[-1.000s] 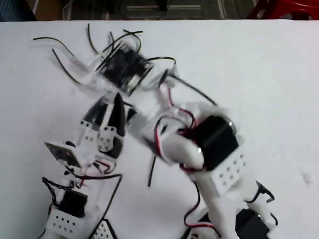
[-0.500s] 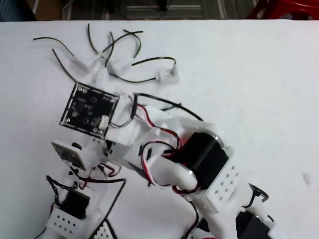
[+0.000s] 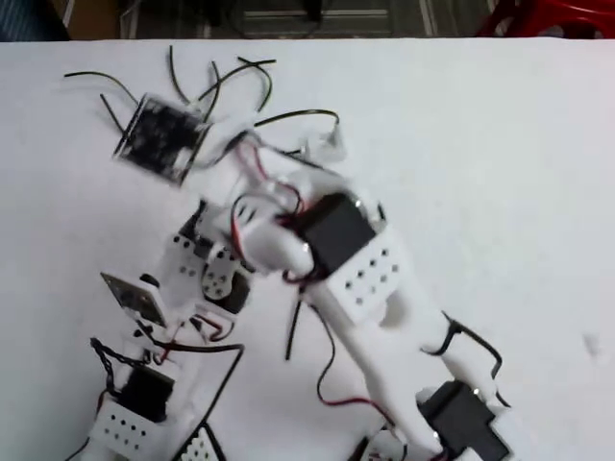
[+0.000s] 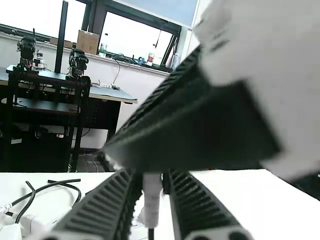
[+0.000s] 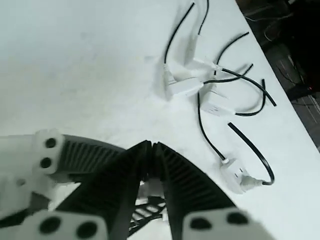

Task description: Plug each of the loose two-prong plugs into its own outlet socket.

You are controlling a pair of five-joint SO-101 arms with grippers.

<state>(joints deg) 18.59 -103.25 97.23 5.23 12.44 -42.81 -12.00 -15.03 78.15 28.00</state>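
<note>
Overhead, thin black cords [image 3: 240, 77] curl in loose loops on the smooth white table [image 3: 500, 144] at its far left corner, with small blocky white plugs among them. The right wrist view brings these loose plugs [image 5: 182, 87] close. They are glossy plastic bodies with rounded edges on round, rubbery cords. One [image 5: 235, 177] lies apart from the rest, with two small dark marks on its flat face. A short black cord [image 3: 291, 331] shows nearly straight between the two arms.

Both arms are white plastic shells carrying black motor blocks, with red and black wires looping around the joints.

The right arm [image 3: 346, 259] stretches diagonally from the near right edge toward the cord pile, its wrist passing over the left arm. Beyond that wrist sits a blurred black square circuit board [image 3: 159, 134]. The right jaws, black and ribbed, have their tips pressed together over the table, apart from the plugs.

The left arm [image 3: 192, 269] is folded low near the left edge, partly under the right arm. The left jaws, also ribbed and black, are clenched on a white plug [image 4: 151, 192]. It stands upright between them with its black cord leaving below, just beneath the other arm's dark ribbed finger.
</note>
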